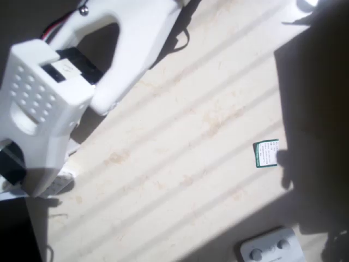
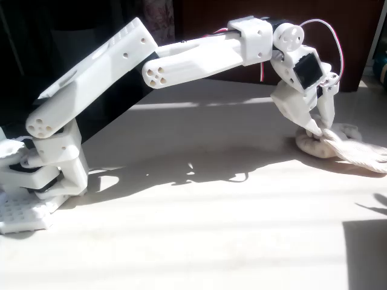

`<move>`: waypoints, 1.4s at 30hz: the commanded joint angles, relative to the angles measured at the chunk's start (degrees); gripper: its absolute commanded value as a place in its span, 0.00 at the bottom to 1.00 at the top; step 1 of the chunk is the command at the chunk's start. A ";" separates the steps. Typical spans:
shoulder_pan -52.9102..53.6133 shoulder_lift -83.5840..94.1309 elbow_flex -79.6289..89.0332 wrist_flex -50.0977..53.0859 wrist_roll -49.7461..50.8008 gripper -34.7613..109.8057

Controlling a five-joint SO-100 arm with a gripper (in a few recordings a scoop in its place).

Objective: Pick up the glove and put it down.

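one white, five-joint plastic arm [image 2: 181, 60] is seen in the fixed view, anchored at the left on its perforated base [image 2: 24, 211] and stretched far to the right, so that reach is gained toward the far edge of the pale, sunlit table [image 2: 199, 241]. at the arm's end the white two-finger gripper [image 2: 317, 127] is tipped steeply downward, a pose suited to taking something that lies flat. its fingers are drawn close together onto a fold of the soft, cream, lumpy fabric glove [image 2: 338, 145], though whether the fold is truly pinched or merely touched cannot be told. the glove is bunched on the table at the right, its ribbed cuff trailing rightward, and most of it seems to be resting on the surface, so the lift is judged to be barely begun, if at all.

in the overhead view, the upper left is taken up by the arm's white body [image 1: 49, 93]; further right a small green-and-white card [image 1: 266, 153] is left lying at the shadow's edge, and a grey plastic plate with two round buttons [image 1: 271, 248] sits at the bottom right, both well apart from the arm.
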 commanded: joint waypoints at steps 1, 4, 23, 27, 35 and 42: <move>4.66 9.93 -2.11 2.99 -0.09 0.24; 8.53 13.89 -2.02 6.86 -0.09 0.24; 40.61 24.17 -1.49 30.15 -7.65 0.24; 45.70 23.20 -1.23 31.20 -7.73 0.24; 50.89 14.77 -0.88 30.59 -14.33 0.24; 53.53 6.59 -1.67 26.37 -14.41 0.24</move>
